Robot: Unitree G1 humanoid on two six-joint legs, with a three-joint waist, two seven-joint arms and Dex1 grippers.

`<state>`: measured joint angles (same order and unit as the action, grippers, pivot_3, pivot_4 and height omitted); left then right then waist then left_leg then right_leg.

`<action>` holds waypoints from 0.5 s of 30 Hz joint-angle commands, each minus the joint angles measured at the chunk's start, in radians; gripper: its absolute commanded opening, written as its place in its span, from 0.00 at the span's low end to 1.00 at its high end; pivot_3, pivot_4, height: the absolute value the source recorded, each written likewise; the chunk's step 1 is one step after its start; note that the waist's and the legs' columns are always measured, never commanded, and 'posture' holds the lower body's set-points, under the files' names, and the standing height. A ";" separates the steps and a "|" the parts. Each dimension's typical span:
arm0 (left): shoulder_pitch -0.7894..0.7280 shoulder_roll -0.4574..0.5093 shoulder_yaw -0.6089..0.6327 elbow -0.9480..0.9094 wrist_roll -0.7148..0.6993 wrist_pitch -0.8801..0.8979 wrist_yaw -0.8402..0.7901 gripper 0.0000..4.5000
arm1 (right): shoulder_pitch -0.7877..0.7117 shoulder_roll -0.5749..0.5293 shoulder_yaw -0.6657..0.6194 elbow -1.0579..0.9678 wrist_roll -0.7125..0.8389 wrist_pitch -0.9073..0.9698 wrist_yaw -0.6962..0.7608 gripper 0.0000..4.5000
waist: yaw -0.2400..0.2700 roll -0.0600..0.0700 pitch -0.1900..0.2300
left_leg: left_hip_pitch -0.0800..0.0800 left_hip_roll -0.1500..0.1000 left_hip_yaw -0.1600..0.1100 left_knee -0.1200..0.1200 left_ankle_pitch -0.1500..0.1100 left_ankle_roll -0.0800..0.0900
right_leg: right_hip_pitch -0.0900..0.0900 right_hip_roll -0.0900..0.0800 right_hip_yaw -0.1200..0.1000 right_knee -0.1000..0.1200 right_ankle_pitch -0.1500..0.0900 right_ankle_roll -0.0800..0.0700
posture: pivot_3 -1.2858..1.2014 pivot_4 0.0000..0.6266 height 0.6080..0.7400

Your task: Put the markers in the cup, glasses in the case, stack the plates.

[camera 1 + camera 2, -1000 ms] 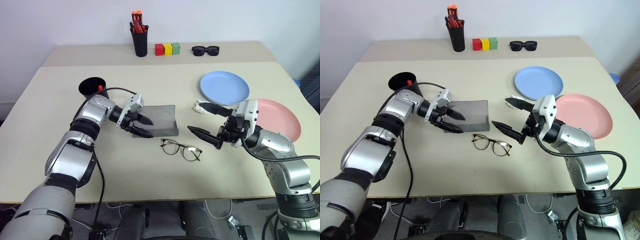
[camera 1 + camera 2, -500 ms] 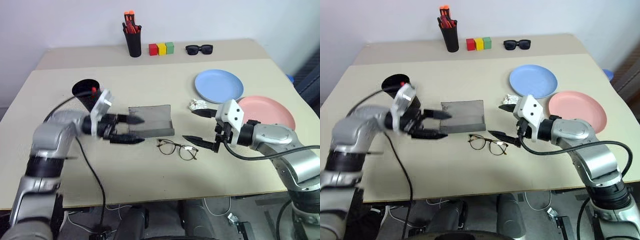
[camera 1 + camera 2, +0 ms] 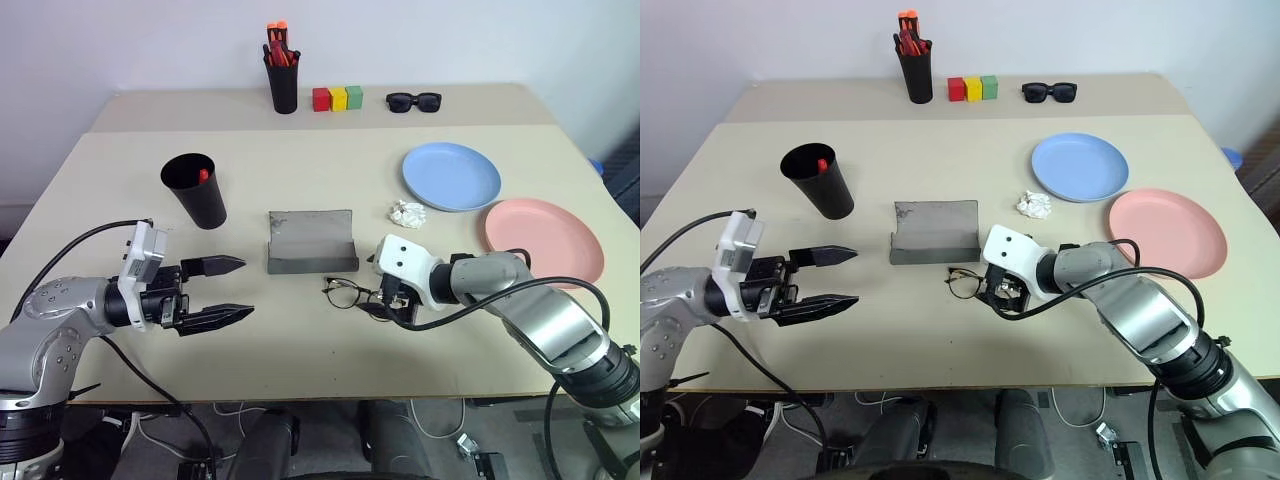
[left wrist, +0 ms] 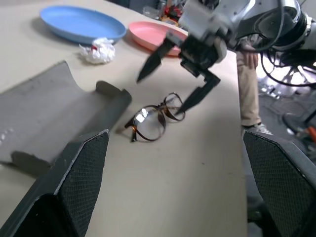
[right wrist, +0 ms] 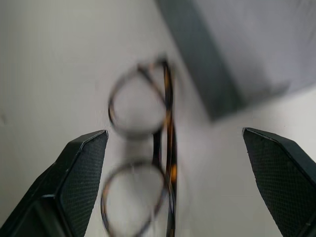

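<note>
The thin wire-framed glasses (image 3: 350, 293) lie on the table just in front of the open grey case (image 3: 312, 242). My right gripper (image 3: 388, 305) points down over their right end, open; in the right wrist view the glasses (image 5: 143, 163) sit between its fingers. My left gripper (image 3: 245, 288) hovers open and empty near the table's front left, well clear of the case. The black cup (image 3: 195, 190) stands behind it with a red marker (image 3: 203, 175) inside. The blue plate (image 3: 450, 176) and the pink plate (image 3: 543, 228) lie side by side at the right.
A crumpled white paper ball (image 3: 406, 213) lies between the case and the blue plate. At the back stand a black pen pot (image 3: 283, 85) with orange-red pens, three coloured blocks (image 3: 335, 98) and dark sunglasses (image 3: 412, 100).
My left gripper has pulled back from the case towards the table's front left. My right gripper has tipped downward and sunk onto the glasses' right end.
</note>
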<state>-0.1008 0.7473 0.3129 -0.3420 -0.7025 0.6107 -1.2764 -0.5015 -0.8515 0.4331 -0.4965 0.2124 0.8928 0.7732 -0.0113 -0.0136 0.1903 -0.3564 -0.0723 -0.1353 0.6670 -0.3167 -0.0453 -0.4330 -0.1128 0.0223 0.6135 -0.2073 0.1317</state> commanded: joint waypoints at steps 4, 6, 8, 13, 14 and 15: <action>0.030 0.020 0.005 -0.029 -0.011 -0.069 0.006 1.00 | -0.026 0.027 -0.023 -0.019 -0.001 0.056 0.015 0.80 | -0.003 0.000 0.000 | 0.000 0.000 0.001 0.000 0.000 0.000 | 0.000 0.000 0.000 0.000 0.000 0.000 | 0.52 0.24 1.00; 0.033 0.023 0.000 -0.023 -0.013 -0.076 0.007 1.00 | -0.029 0.038 -0.036 -0.046 0.014 0.074 0.023 0.59 | -0.001 0.000 0.000 | 0.000 0.000 0.001 0.000 0.000 0.000 | 0.000 0.000 0.000 0.000 0.000 0.000 | 0.52 0.24 1.00; 0.033 0.025 -0.005 -0.020 -0.016 -0.079 0.009 1.00 | -0.027 0.043 -0.042 -0.069 0.022 0.090 0.026 0.37 | 0.000 0.000 0.000 | 0.000 0.000 0.001 0.000 0.000 0.000 | 0.000 0.000 0.000 0.000 0.000 0.000 | 0.52 0.24 1.00; 0.023 0.027 -0.016 -0.013 -0.023 -0.077 0.015 1.00 | -0.034 0.070 -0.062 -0.077 0.045 0.147 0.013 0.37 | 0.000 0.000 0.000 | 0.000 0.000 0.000 0.000 0.000 0.000 | 0.000 0.000 0.000 0.000 0.000 0.000 | 0.52 0.24 1.00; 0.022 0.027 -0.019 -0.012 -0.023 -0.077 0.015 1.00 | -0.036 0.069 -0.056 -0.074 0.038 0.146 0.009 0.37 | 0.000 0.000 0.000 | 0.000 0.000 0.000 0.000 0.000 0.000 | 0.000 0.000 0.000 0.000 0.000 0.000 | 0.52 0.24 1.00; 0.021 0.028 -0.021 -0.012 -0.024 -0.077 0.015 1.00 | -0.037 0.065 -0.047 -0.070 0.027 0.140 0.005 0.37 | 0.000 0.000 0.000 | 0.000 0.000 0.000 0.000 0.000 0.000 | 0.000 0.000 0.000 0.000 0.000 0.000 | 0.52 0.24 1.00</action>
<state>-0.0729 0.7621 0.2886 -0.3448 -0.7080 0.5496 -1.2620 -0.5191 -0.7837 0.4023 -0.5352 0.2480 1.0403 0.7860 -0.0118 -0.0136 0.1903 -0.3565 -0.0721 -0.1350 0.6667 -0.3168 -0.0452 -0.4332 -0.1127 0.0223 0.6130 -0.2072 0.1316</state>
